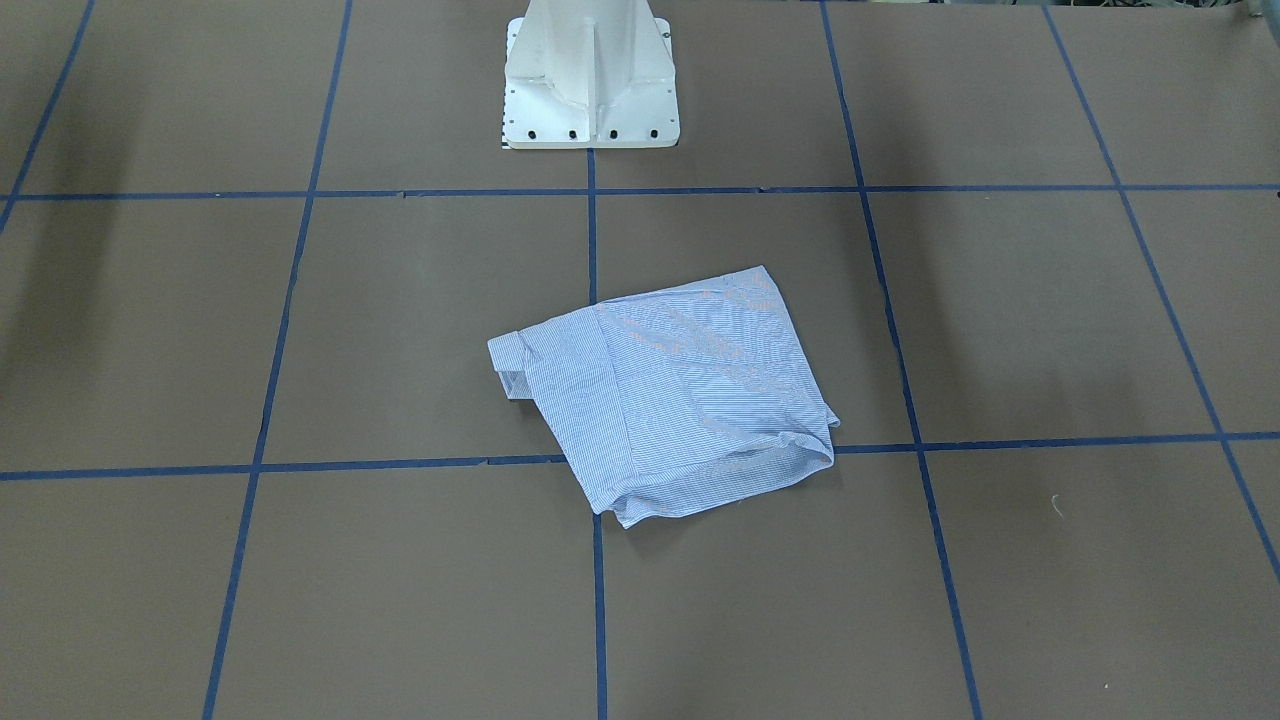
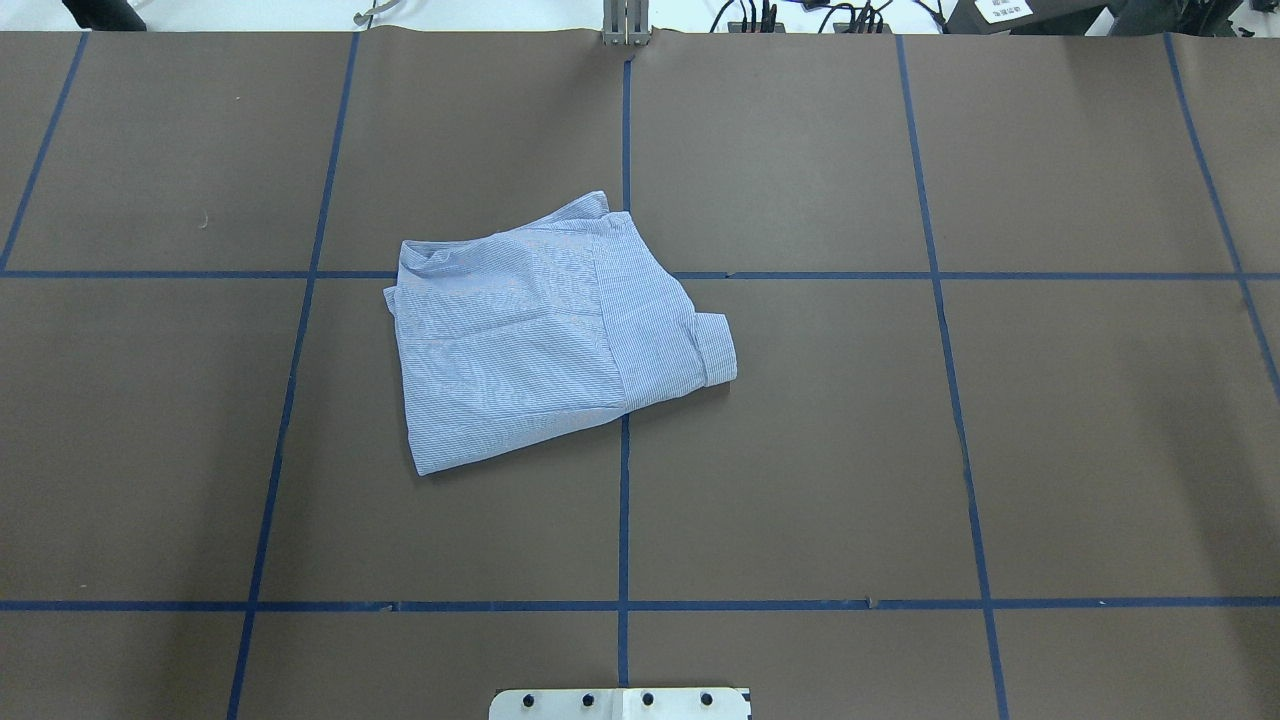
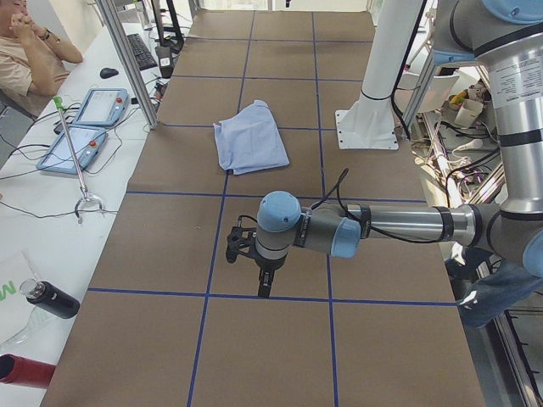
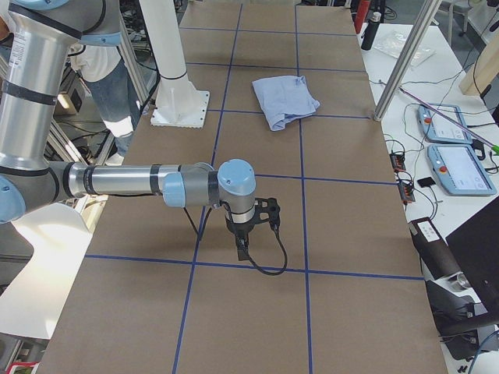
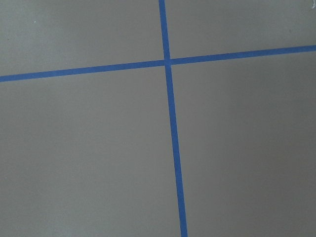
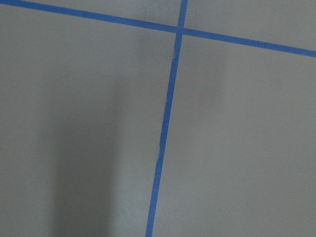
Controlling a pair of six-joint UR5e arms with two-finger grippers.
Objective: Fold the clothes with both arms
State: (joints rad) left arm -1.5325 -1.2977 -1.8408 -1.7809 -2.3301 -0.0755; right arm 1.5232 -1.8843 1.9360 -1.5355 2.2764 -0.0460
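Note:
The light blue striped shirt (image 1: 665, 395) lies folded into a compact, roughly square bundle near the table's middle, with a cuff sticking out at one side. It also shows in the overhead view (image 2: 540, 330) and both side views (image 3: 249, 137) (image 4: 285, 100). My left gripper (image 3: 265, 284) hangs over bare table far from the shirt. My right gripper (image 4: 242, 251) hangs likewise at the other end. I cannot tell whether either is open or shut. Both wrist views show only brown table and blue tape lines.
The white pedestal base (image 1: 590, 80) stands behind the shirt. Blue tape lines grid the brown table (image 2: 800, 450). A seated operator (image 3: 25, 51), teach pendants (image 3: 85, 127) (image 4: 452, 148) and bottles (image 3: 47, 297) are on the side benches.

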